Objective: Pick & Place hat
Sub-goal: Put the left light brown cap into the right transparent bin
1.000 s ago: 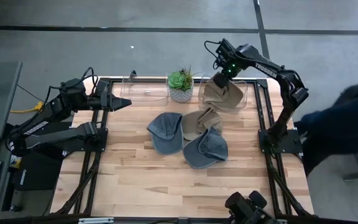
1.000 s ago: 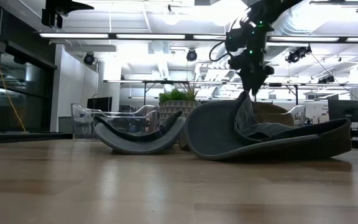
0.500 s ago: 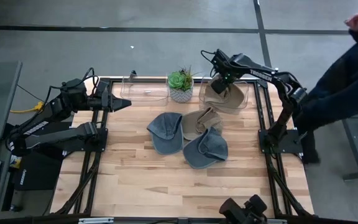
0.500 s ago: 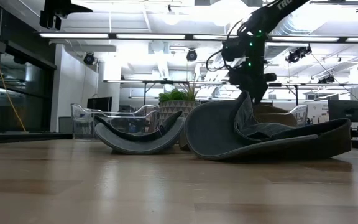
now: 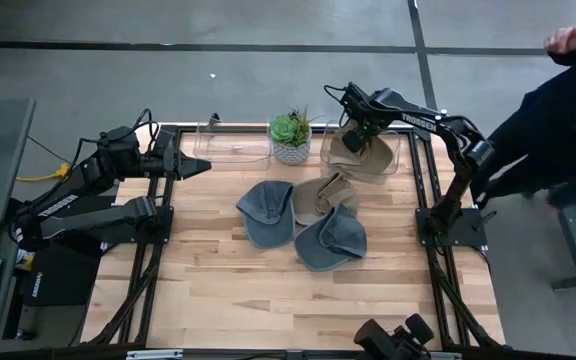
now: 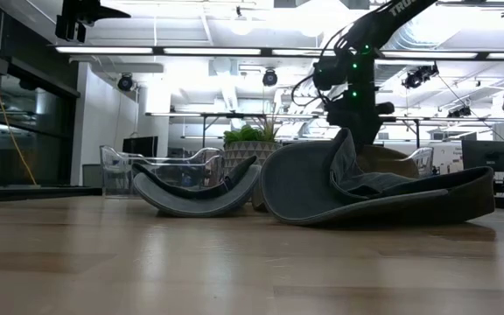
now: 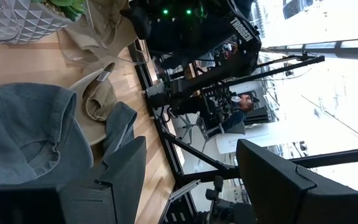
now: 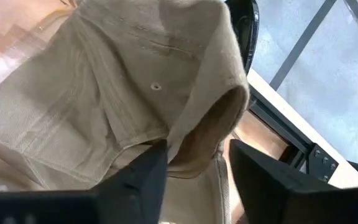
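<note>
Tan cloth fills the space just ahead of the right arm's jaws [image 8: 194, 165]: a beige hat [image 5: 360, 152] lies crumpled in the clear bin [image 5: 392, 160] at the far side of the surface [image 5: 218, 280]. A fold of that hat sits between the two spread fingers [image 8: 135, 174], though I cannot tell whether they touch it. Well away from those jaws, toward the middle of the wood, three more hats overlap: a blue one [image 5: 265, 210], a second beige one [image 5: 320, 197] and another blue one [image 5: 331, 240]. A potted succulent [image 5: 291, 136] stands beside the bin. Off at the surface's edge, the left arm's jaws [image 5: 200, 166] hang spread and empty.
</note>
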`<state>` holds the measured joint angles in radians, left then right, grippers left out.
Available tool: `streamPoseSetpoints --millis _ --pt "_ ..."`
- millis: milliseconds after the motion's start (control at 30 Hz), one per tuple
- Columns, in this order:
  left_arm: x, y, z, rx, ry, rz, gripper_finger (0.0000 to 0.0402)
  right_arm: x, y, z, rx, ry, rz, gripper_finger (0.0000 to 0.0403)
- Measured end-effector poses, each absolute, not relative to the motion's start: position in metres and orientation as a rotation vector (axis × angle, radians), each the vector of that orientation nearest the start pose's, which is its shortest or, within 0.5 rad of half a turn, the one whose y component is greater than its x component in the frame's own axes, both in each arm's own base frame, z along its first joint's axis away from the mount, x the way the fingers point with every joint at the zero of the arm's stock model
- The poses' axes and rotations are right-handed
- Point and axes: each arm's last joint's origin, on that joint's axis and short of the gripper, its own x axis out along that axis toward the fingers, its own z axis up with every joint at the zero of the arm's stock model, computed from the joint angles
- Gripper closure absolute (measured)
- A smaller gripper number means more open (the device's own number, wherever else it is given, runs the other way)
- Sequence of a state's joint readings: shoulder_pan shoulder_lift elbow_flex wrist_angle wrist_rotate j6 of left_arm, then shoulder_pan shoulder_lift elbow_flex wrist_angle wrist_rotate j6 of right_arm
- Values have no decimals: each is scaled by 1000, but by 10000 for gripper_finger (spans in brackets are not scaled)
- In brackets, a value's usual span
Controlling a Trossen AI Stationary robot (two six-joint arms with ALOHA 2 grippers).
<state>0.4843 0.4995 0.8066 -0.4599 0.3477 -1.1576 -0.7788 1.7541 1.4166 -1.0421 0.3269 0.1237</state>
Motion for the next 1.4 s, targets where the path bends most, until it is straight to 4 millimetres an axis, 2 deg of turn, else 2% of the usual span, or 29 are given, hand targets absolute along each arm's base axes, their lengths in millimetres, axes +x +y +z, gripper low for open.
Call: streamPoseSetpoints --millis 267,333,467,667,933,1400 --pt "91 37 345 -1224 57 212 170 232 -242 245 405 1384 -1001 372" --pt "91 37 345 -1225 56 212 170 231 -241 245 400 1398 -988 390" --pt "91 37 345 -1229 56 213 170 230 -241 245 392 1409 -990 380" --pt "91 37 345 -1229 56 212 170 227 -237 255 382 1392 -977 392" --pt "91 37 345 -1229 55 212 170 216 -225 281 376 1313 -967 395" --pt "91 36 345 -1228 56 210 170 186 -191 334 404 1129 -882 395"
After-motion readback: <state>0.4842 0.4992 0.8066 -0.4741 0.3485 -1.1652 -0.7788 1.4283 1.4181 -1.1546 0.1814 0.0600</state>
